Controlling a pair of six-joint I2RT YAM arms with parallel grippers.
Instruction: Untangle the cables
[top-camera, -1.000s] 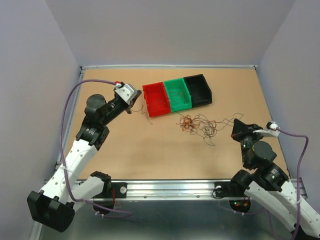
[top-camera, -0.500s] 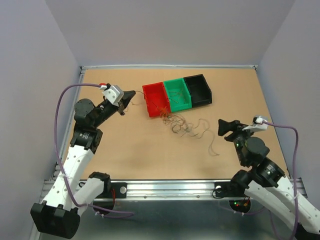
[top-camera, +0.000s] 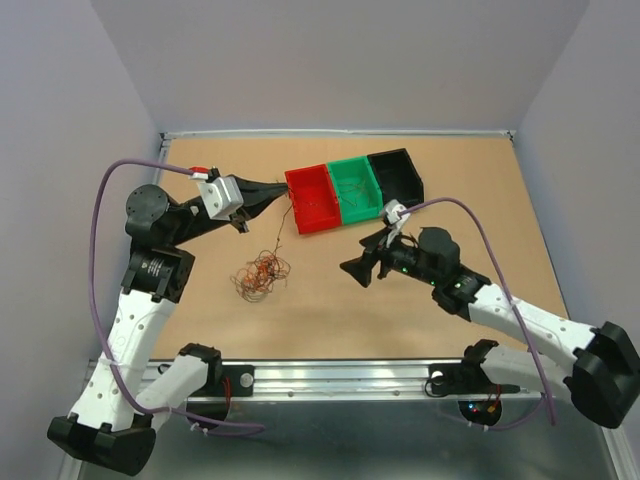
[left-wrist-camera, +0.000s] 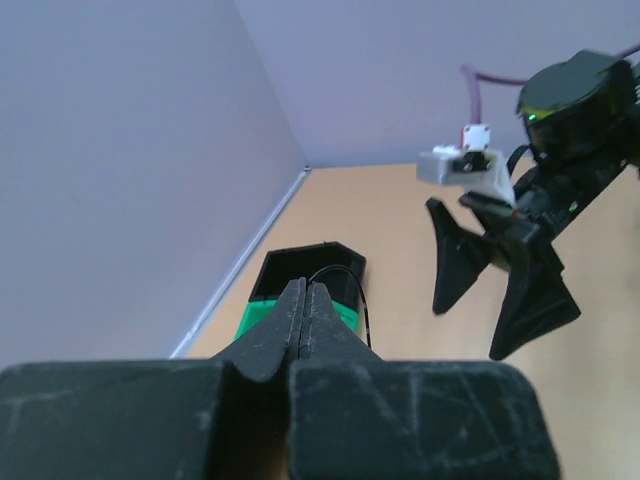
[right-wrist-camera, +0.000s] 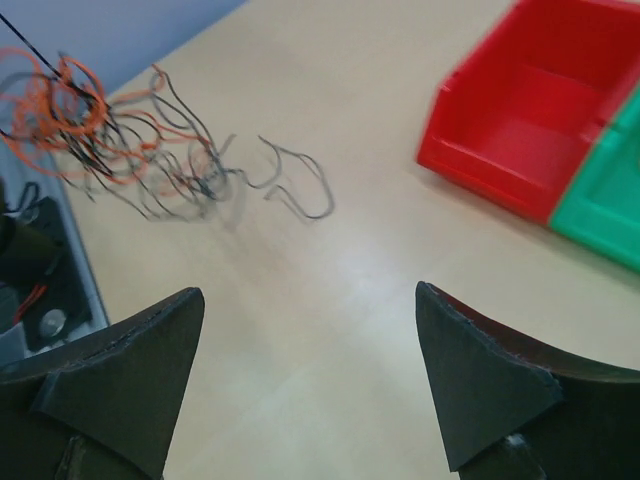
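Observation:
The cables are a small curly tangle of red-orange, brown and black wires at the table's left-middle. One thin strand runs up from them to my left gripper, which is shut on it just left of the red bin. In the left wrist view a black wire loops out from the shut left gripper. My right gripper stands open low over the table, to the right of the cables, with nothing between its fingers. The right wrist view shows the cables ahead and to the left of the open right gripper.
A red bin, a green bin and a black bin stand in a row at the back middle. The red bin lies close ahead and to the right of the right gripper. Grey walls enclose the table.
The right gripper has opened, let go of the cables and swung left to the table's middle. The left gripper, still shut, has pulled the tangle from the right-middle to the left.

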